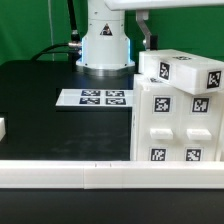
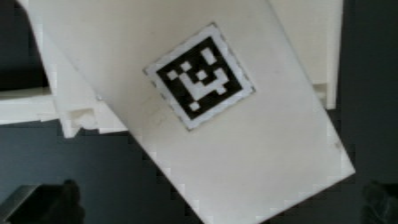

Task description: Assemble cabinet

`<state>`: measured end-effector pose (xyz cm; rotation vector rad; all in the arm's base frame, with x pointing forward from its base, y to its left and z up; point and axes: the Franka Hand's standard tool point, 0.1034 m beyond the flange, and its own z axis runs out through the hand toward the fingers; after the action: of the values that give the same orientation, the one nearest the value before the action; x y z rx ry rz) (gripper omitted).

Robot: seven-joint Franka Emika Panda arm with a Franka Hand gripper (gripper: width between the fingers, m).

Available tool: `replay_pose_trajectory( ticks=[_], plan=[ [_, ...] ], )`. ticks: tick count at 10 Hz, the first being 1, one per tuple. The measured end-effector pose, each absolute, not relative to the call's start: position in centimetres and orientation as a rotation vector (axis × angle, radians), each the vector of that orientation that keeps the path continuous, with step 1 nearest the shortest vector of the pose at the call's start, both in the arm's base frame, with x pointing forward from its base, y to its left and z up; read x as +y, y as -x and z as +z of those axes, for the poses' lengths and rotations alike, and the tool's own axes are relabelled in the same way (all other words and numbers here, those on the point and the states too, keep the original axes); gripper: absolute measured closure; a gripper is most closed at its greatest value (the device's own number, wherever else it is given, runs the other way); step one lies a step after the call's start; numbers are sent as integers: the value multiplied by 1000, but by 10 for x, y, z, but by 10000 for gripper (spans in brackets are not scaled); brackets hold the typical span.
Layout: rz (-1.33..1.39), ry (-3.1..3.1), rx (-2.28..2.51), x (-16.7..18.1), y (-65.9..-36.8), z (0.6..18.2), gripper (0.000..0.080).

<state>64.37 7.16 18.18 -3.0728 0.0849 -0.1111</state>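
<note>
One arm (image 1: 143,22), entering from above, bent down behind cabinet (image 1: 178,115); base (image 1: 105,48) upright at far table (image 1: 50,115) edge. Gripper mostly hidden in exterior view; in wrist view only dark fingertips (image 2: 45,203) glimpsed at frame edge, spread impossible to tell. Cabinet stood on table at exterior view's right, long axis upright, tagged front turned toward camera, separate white box lying askew on top. Close under wrist: white panel (image 2: 205,120) with one tag (image 2: 201,77), lying skewed. Marker board (image 1: 93,98) flat just beside cabinet. Rail (image 1: 100,174) along near edge.
</note>
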Motion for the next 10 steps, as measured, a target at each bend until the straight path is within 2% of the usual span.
replay_pose_trajectory(
  ticks=[1,4,10],
  plan=[
    [-119,3090,-196,68,-644,182,2],
    [-106,3058,-635,77,-642,177,2],
    [-81,3079,-531,83,-637,167,2]
  ],
)
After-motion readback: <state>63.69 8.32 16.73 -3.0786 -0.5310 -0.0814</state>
